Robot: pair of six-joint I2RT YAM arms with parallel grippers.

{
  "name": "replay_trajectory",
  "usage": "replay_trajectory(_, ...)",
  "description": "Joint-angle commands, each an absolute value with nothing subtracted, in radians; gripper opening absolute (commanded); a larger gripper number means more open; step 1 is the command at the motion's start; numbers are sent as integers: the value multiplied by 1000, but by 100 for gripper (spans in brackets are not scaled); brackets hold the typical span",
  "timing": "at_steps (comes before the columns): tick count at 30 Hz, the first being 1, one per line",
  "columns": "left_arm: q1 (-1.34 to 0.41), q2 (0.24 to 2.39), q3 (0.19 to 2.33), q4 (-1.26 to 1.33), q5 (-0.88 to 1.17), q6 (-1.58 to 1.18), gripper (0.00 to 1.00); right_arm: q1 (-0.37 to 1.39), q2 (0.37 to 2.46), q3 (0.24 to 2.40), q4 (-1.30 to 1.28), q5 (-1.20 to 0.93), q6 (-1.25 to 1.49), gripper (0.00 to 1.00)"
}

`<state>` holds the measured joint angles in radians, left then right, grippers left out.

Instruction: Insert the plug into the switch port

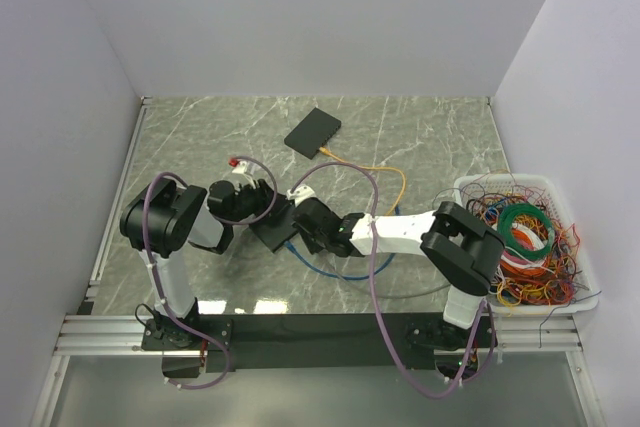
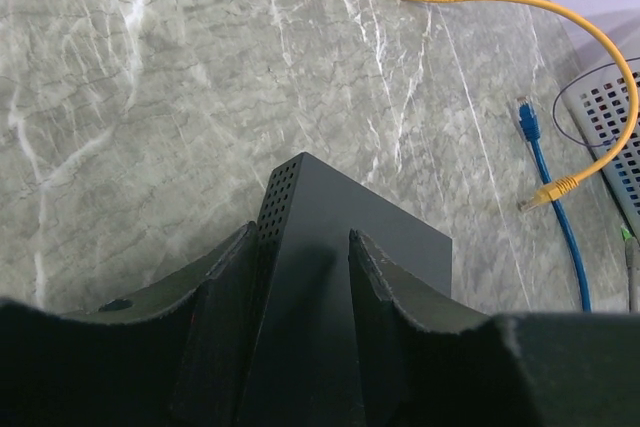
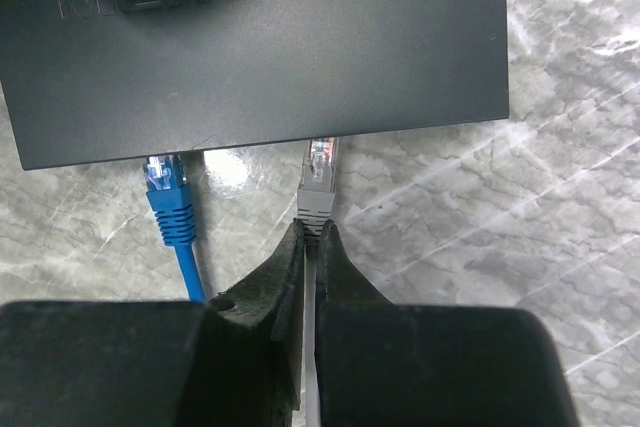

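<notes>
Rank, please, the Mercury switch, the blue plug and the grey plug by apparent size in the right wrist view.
1. Mercury switch, by far the largest.
2. The blue plug and the grey plug look about alike, so I leave them unranked.

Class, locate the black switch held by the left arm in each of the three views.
Top external: switch left of centre, where the two arms meet.
Left wrist: switch bottom centre, between the left fingers.
Right wrist: switch across the top edge, lettering showing.
Shared landmark: the blue cable, visible in all three.
</notes>
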<state>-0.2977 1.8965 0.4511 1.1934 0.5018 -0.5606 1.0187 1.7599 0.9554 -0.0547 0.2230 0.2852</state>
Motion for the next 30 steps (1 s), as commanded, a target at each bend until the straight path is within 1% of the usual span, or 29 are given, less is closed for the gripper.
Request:
replay_trajectory(1, -325, 1914, 465, 1172, 638, -563, 46, 1017, 1710, 980, 18, 281, 267, 0)
replay_trajectory(8, -339, 1911, 480, 1140, 638, -546, 46, 1019, 1695, 1011, 8, 296, 241, 0)
replay_trajectory(15, -344, 1921, 489, 1127, 647, -541, 45, 1015, 1727, 1040, 8, 295, 235, 0)
replay_trajectory(30, -347, 1960, 506, 1141, 664, -551, 41, 1005, 1763, 1060, 11, 284, 233, 0)
